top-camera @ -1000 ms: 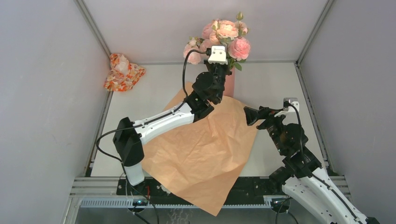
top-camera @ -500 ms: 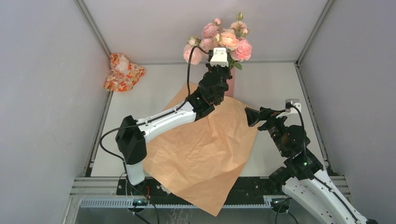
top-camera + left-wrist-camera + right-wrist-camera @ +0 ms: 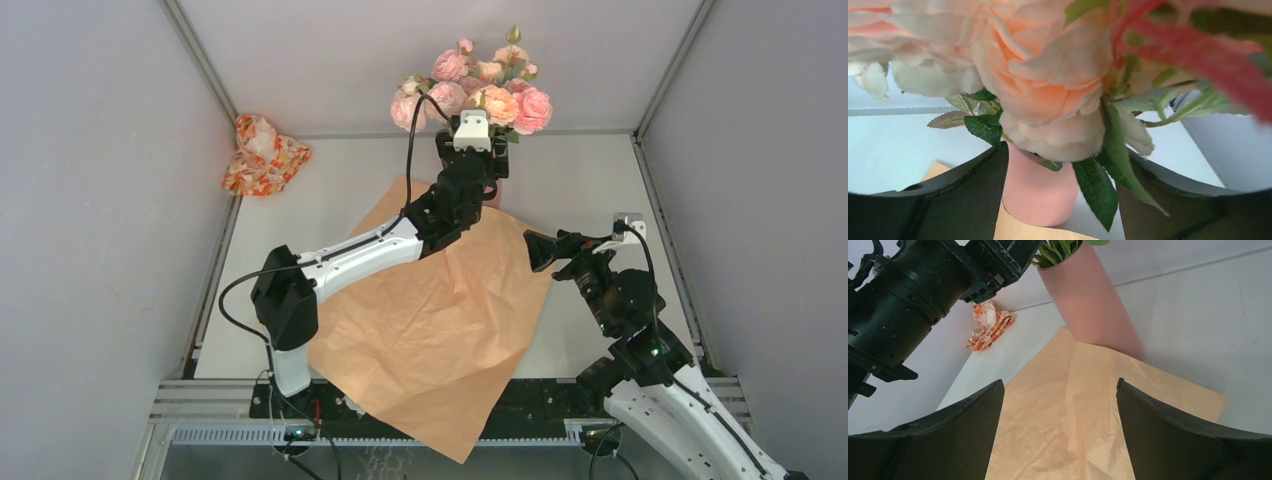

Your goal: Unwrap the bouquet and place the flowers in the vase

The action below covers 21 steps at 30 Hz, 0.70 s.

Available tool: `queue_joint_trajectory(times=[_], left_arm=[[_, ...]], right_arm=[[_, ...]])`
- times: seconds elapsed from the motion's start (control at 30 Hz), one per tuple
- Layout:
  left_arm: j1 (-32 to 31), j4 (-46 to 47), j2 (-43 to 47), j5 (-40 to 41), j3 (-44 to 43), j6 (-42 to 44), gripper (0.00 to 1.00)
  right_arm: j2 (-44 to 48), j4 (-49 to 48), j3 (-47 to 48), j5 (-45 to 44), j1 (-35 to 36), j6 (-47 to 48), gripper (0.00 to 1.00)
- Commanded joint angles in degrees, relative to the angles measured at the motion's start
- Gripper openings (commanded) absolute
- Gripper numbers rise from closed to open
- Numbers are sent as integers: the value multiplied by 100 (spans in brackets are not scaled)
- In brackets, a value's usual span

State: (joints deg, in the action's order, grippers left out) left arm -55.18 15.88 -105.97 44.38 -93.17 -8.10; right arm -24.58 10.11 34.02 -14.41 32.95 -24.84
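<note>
Two empty, wide-open pincers: right pincer [image 3: 1059,385] idles, left pincer [image 3: 1065,152] straddles the flowers [image 3: 1048,85] in the vase [image 3: 1038,192], so a crooked retreat can snag leaves [image 3: 1093,187], toppling it.

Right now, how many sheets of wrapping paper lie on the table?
1: the tan-orange sheet, spread flat mid-table, its far corner at the vase foot. Another sheet could lie hidden under it.

Pink and peach rose-like blooms [image 3: 470,85] carry green leaves above a plain salmon-pink cylinder vase [image 3: 1093,300]. The crinkled paper sheet [image 3: 440,320] is tan-orange, and the small fabric bundle [image 3: 262,155] has an orange-and-white floral pattern.
</note>
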Motion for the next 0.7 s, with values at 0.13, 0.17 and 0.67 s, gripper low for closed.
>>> queue_joint_trajectory(times=[0.13, 0.17, 0.67], left_arm=[[25, -329, 683, 22, -79, -219, 85], [25, -349, 759, 26, -44, -219, 87], [-523, -2017, 2450, 697, 5, -338, 95]], right_arm=[[95, -109, 4, 134, -52, -175, 94], [89, -117, 8, 151, -57, -188, 95], [-210, 248, 337, -145, -53, -397, 99]])
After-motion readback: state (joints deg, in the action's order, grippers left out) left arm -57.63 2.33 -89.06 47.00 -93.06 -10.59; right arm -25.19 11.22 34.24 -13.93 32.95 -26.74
